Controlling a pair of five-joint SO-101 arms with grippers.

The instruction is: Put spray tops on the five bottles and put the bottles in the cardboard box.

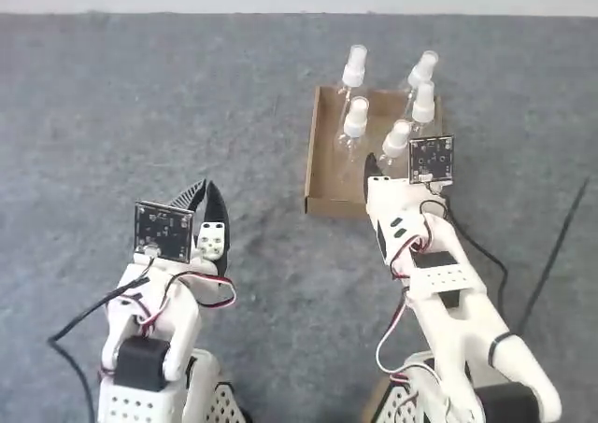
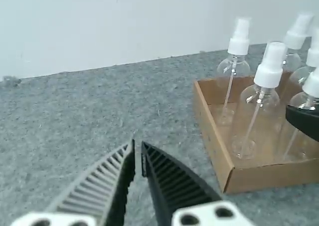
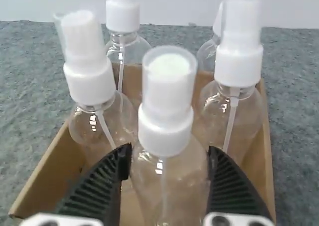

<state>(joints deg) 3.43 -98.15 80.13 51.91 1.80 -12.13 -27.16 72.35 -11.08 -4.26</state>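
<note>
The cardboard box point(image 1: 313, 152) sits on the grey mat right of centre. Several clear bottles with white spray tops stand upright inside it. My right gripper point(image 1: 397, 166) is at the box's near side. In the right wrist view its black fingers point(image 3: 107, 176) are on both sides of the nearest bottle point(image 3: 167, 136), but the right gripper point(image 3: 169, 153) is part open, not yet shut on it. Other bottles point(image 3: 92, 111) stand close behind. My left gripper point(image 1: 207, 199) is over bare mat well left of the box, and the left gripper point(image 2: 138, 151) is shut with nothing in it. The box point(image 2: 259, 176) and a bottle point(image 2: 259, 111) lie off to its side.
Grey felt mat point(image 1: 140, 115) covers the table, with open room left of and in front of the box. A black cable point(image 1: 551, 255) runs across the mat at the right. Another cable point(image 1: 84, 316) loops beside the left arm's base. A pale wall borders the far edge.
</note>
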